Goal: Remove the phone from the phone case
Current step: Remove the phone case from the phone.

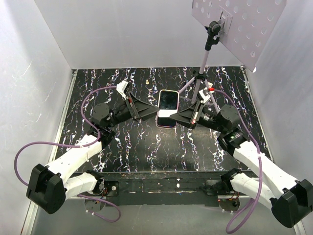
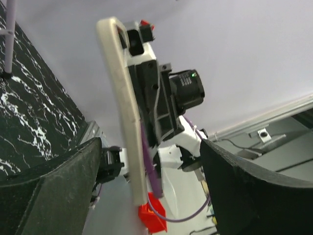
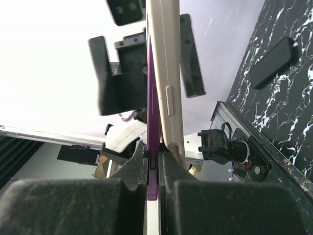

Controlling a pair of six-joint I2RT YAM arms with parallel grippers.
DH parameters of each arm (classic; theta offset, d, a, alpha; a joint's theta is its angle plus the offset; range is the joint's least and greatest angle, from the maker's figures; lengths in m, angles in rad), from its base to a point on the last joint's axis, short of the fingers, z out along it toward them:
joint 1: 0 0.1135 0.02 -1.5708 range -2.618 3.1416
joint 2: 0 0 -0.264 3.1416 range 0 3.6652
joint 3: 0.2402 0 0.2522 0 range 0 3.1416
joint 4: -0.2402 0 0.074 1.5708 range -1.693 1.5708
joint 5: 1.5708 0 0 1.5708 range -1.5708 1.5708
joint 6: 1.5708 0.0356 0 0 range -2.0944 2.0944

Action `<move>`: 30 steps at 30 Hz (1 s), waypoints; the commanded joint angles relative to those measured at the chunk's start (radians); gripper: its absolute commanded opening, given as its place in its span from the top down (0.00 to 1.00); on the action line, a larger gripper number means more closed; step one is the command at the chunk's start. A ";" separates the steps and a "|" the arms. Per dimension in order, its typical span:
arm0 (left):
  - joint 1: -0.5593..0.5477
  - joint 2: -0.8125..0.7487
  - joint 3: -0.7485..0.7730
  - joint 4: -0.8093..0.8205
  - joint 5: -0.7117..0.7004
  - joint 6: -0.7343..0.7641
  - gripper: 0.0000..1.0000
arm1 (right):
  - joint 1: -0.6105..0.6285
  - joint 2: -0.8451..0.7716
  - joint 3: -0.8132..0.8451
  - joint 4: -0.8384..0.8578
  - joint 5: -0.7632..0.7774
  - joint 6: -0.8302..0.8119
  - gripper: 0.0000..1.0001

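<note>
Top external view shows both arms reaching to the middle of the dark marbled table (image 1: 122, 147), where the phone (image 1: 168, 101) is held up in the air between them, its dark screen facing upward. The left gripper (image 1: 152, 110) stands at the left edge of the phone and the right gripper (image 1: 175, 116) at its lower right corner. From the left wrist camera, the two black pads (image 2: 58, 196) of the left gripper stand wide apart, and the cream phone case (image 2: 124, 122) rises edge-on in the gap between them, touching neither pad. From the right wrist camera, the fingers (image 3: 68, 205) of the right gripper are pressed tightly together on a thin purple edge, which I take for the phone itself. The cream case runs just beside this purple edge, and its lower end stands a little away from it, next to the outer side of one finger. A side button is visible on the cream edge. Behind the phone, at the back of the table, stands a tripod (image 1: 198, 83) carrying a perforated board (image 1: 239, 24). A small dark oblong thing (image 3: 274, 61) lies on the table, well apart from the grippers.
</note>
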 commanded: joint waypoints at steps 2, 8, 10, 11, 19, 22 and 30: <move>0.015 -0.037 -0.040 0.127 0.164 0.056 0.26 | -0.037 -0.103 0.010 0.150 -0.076 0.049 0.99; 0.015 -0.026 -0.049 0.231 0.247 0.041 0.34 | -0.041 -0.131 0.022 0.137 -0.106 0.038 0.99; 0.017 -0.018 -0.050 0.253 0.250 0.021 0.38 | -0.041 -0.132 0.028 0.128 -0.106 0.037 0.99; 0.011 -0.018 -0.047 0.265 0.256 0.017 0.39 | -0.041 -0.129 0.029 0.131 -0.106 0.035 0.99; -0.023 -0.018 -0.026 0.184 0.275 0.087 0.42 | -0.040 -0.109 0.033 0.174 -0.115 0.054 0.99; -0.043 -0.008 -0.006 0.126 0.275 0.127 0.55 | -0.041 -0.106 0.033 0.176 -0.116 0.055 0.99; -0.055 0.012 0.034 0.051 0.301 0.182 0.71 | -0.041 -0.103 0.036 0.183 -0.124 0.060 0.99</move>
